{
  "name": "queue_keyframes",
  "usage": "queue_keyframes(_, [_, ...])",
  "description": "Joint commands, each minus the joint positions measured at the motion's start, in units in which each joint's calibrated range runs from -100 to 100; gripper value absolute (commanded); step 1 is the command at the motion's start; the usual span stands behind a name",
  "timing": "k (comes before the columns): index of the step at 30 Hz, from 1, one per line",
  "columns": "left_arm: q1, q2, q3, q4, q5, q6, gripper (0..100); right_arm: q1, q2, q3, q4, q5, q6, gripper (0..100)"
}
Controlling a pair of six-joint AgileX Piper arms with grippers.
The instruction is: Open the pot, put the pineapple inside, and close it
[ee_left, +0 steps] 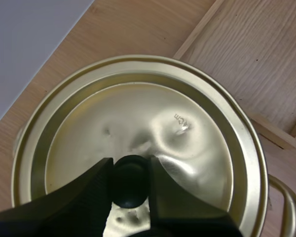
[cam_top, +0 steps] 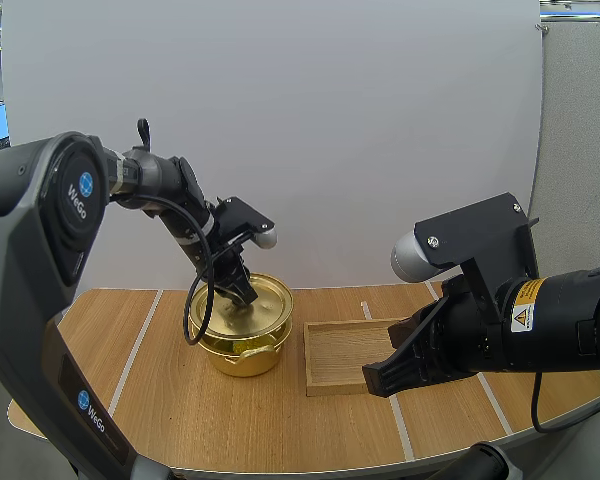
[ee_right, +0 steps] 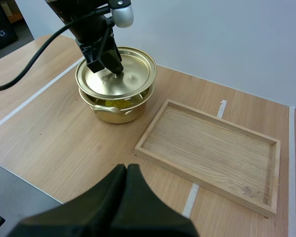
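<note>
A gold pot (cam_top: 242, 348) stands on the table left of centre. Its gold lid (cam_top: 252, 303) lies tilted over it, with a gap between lid and rim on the near side. My left gripper (cam_top: 242, 290) is shut on the lid's black knob (ee_left: 129, 180), one finger (ee_left: 93, 190) on each side of it. From the right wrist view, the lid (ee_right: 117, 74) hovers just over the pot (ee_right: 113, 112), and something yellow (ee_right: 113, 103) shows through the gap. My right gripper (ee_right: 127, 170) is shut on nothing, above the table's front edge near the tray.
A shallow wooden tray (cam_top: 342, 352) lies right of the pot with nothing in it (ee_right: 212, 148). White tape lines (ee_right: 34, 96) cross the wooden table. One pot handle (ee_left: 287, 197) sticks out toward the table's front edge.
</note>
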Motion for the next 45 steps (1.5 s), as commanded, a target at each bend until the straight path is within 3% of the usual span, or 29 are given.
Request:
queue_keyframes(1, [-0.12,1.3,0.3,-0.6,-1.3,0.5,0,-0.2,-0.5,0.1,-0.4,0.0,-0.6,0])
queue_keyframes(20, [-0.12,4.8,0.3,-0.2,1.0,1.3,2,-0.2,-0.5,0.1,-1.0,0.0,-0.6,0])
queue_keyframes(22, [-0.12,4.8,0.3,-0.2,1.6,1.3,15,-0.2,-0.5,0.1,-1.0,0.0,-0.6,0])
queue_keyframes(23, [-0.12,4.8,0.3,-0.2,2.1,1.3,27,-0.2,-0.5,0.1,-1.0,0.0,-0.6,0])
queue_keyframes(24, [-0.12,4.8,0.3,-0.2,2.9,1.3,44,-0.2,-0.5,0.1,-1.0,0.0,-0.6,0])
queue_keyframes(26, [-0.12,4.8,0.3,-0.2,3.6,1.2,95,-0.2,-0.5,0.1,-1.0,0.0,-0.6,0])
queue_keyframes(27, [-0.12,4.8,0.3,-0.2,3.6,0.6,100,-0.2,-0.5,0.1,-1.0,0.0,-0.6,0])
queue_keyframes(34, [-0.12,4.7,-1.0,0.5,6.3,-2.2,100,-0.2,-0.5,0.1,-1.0,0.0,-0.6,0])
queue_keyframes(45, [-0.12,-5.9,-6.7,11.2,10.9,-8.2,100,-0.2,-0.5,0.1,-1.0,0.0,-0.6,0])
